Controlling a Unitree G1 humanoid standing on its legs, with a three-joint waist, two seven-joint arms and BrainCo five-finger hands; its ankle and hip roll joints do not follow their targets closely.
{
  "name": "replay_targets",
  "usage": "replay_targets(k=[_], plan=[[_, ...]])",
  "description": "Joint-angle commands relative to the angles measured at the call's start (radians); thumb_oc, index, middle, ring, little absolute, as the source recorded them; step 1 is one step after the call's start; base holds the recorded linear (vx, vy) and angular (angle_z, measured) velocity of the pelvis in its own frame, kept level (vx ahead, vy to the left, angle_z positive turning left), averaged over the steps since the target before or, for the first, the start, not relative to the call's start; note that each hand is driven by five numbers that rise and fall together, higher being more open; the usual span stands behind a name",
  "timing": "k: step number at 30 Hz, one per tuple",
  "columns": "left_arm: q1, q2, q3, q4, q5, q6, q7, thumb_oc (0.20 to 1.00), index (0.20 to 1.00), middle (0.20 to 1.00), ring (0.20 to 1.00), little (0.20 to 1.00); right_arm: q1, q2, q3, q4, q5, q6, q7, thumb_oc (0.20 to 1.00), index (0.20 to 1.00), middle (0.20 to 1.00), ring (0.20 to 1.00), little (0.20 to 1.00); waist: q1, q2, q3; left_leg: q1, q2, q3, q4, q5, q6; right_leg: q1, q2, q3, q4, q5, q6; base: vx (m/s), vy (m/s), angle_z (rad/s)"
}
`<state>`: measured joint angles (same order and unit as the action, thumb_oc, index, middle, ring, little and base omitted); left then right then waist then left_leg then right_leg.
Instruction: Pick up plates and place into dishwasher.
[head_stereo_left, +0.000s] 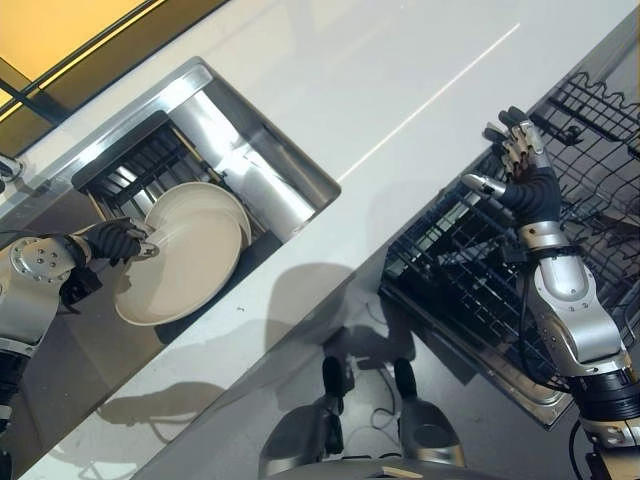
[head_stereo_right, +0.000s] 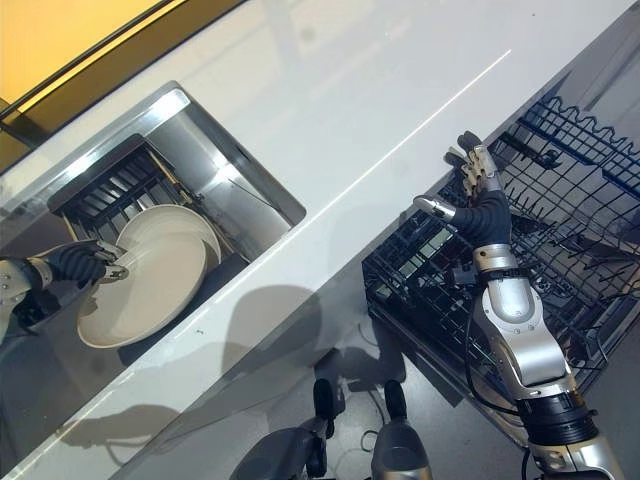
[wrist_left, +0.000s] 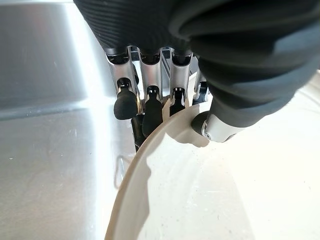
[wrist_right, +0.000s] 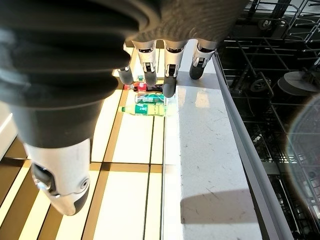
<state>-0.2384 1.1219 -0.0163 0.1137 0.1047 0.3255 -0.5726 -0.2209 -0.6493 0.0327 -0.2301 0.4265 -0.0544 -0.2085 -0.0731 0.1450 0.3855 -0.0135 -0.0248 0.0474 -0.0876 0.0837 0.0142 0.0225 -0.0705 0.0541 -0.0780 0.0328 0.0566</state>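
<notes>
Now the left hand (head_stereo_left: 118, 242) is down in the steel sink (head_stereo_left: 245, 130) on the left, fingers curled behind the rim of the front plate (head_stereo_left: 185, 268) and thumb pressing its face, pinching it. A second plate (head_stereo_left: 205, 195) leans just behind it, against the dark sink rack (head_stereo_left: 140, 160). Over on the right, the right hand (head_stereo_left: 520, 160) hovers, fingers straight and holding nothing, above the pulled-out dishwasher rack (head_stereo_left: 470, 270), beside the white counter (head_stereo_left: 400, 80).

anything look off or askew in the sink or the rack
Nothing damaged or spilled. Two plates in the sink overlap; the front plate sits tilted because the left hand pinches its rim. The right hand is open above the dishwasher rack.
</notes>
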Motion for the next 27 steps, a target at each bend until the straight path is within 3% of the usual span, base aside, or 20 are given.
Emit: replay_targets(k=[1, 4, 11, 20, 27], plan=[[0.036, 0.069, 0.099, -0.014, 0.025, -0.036, 0.107, 0.200, 0.200, 0.200, 0.200, 0.200, 0.023, 0.002, 0.039, -0.074, 0.029, -0.054, 0.029, 1.000, 1.000, 1.000, 1.000, 1.000, 0.060, -0.054, -0.120, -0.041, -0.022, -0.038, 0.055, -0.039, 0.006, -0.099, -0.135, -0.019, 0.030, 0.103, 0.102, 0.00, 0.000, 0.00], [0.030, 0.056, 0.123, -0.001, 0.027, -0.059, 0.227, 0.200, 0.200, 0.200, 0.200, 0.200, 0.022, 0.009, 0.045, -0.075, 0.025, -0.051, 0.023, 1.000, 1.000, 1.000, 1.000, 1.000, 0.062, -0.056, -0.127, -0.037, -0.023, -0.041, 0.053, -0.039, 0.006, -0.096, -0.134, -0.021, 0.030, 0.099, 0.102, 0.01, -0.011, 0.06], [0.061, 0.004, 0.241, 0.025, 0.002, -0.179, 0.535, 0.200, 0.200, 0.200, 0.200, 0.200, 0.062, 0.045, 0.035, -0.083, -0.002, -0.057, 0.036, 1.000, 1.000, 1.000, 1.000, 1.000, 0.071, -0.068, -0.148, -0.028, -0.021, -0.050, 0.047, -0.039, 0.006, -0.092, -0.132, -0.026, 0.035, 0.088, 0.100, 0.01, -0.006, 0.03], [0.151, -0.041, 0.336, -0.021, 0.003, -0.226, 0.762, 0.200, 0.200, 0.200, 0.200, 0.200, 0.088, 0.064, 0.031, -0.090, -0.011, -0.070, 0.041, 1.000, 1.000, 1.000, 1.000, 1.000, 0.080, -0.079, -0.162, -0.019, -0.016, -0.054, 0.042, -0.040, 0.004, -0.085, -0.130, -0.031, 0.035, 0.083, 0.098, 0.00, -0.011, 0.02], [0.167, -0.105, 0.401, -0.078, -0.038, -0.341, 1.019, 0.200, 0.200, 0.200, 0.200, 0.200, 0.109, 0.093, 0.045, -0.110, -0.042, -0.102, 0.049, 1.000, 1.000, 1.000, 1.000, 1.000, 0.082, -0.094, -0.193, -0.001, -0.012, -0.058, 0.029, -0.046, 0.001, -0.072, -0.125, -0.031, 0.022, 0.079, 0.093, 0.00, -0.011, 0.00]])
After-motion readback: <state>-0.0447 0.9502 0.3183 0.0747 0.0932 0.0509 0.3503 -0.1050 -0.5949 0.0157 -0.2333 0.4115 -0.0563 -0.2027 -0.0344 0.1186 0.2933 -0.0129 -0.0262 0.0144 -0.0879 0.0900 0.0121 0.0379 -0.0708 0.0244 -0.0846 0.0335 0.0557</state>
